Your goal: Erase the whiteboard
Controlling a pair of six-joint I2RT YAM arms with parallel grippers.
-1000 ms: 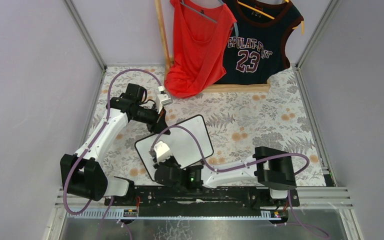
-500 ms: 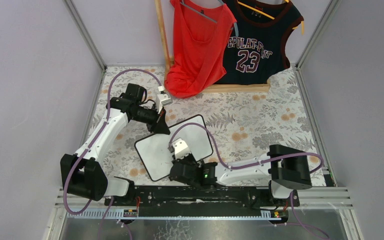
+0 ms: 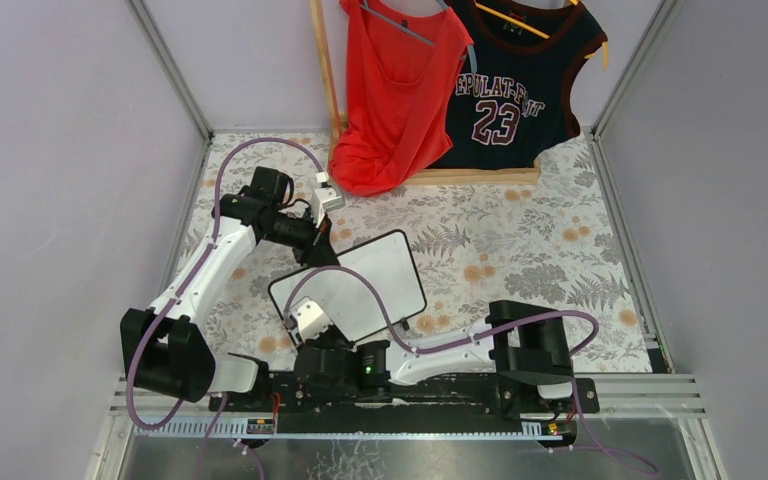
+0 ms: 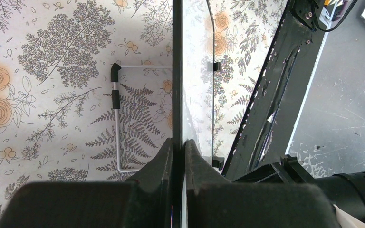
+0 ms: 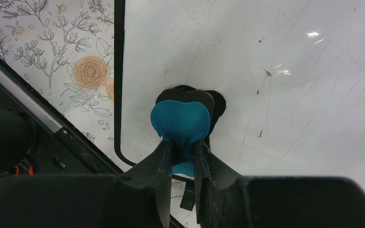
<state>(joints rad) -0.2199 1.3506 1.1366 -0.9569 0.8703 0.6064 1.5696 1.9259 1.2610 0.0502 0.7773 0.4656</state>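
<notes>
The whiteboard [image 3: 390, 262] stands tilted on the floral cloth, white with a thin black frame. No red writing shows on it, only faint scratches in the right wrist view [image 5: 290, 85]. My left gripper [image 3: 320, 252] is shut on the board's far left edge; the left wrist view shows its jaws [image 4: 178, 142] pinching the black frame [image 4: 177, 71] edge-on. My right gripper [image 3: 305, 325] is shut on a blue eraser [image 5: 180, 121] and presses it onto the board near its near left corner [image 5: 120, 152].
A red shirt [image 3: 395, 90] and a navy "23" jersey [image 3: 515, 90] hang on a wooden rack [image 3: 470, 176] at the back. A wire stand [image 4: 116, 118] props the board behind. The black base rail [image 3: 440, 392] runs along the near edge. Grey walls close both sides.
My right gripper swept the eraser right toward the board's middle, then back left to the near left corner. The left gripper kept its hold; the board shifted slightly.
</notes>
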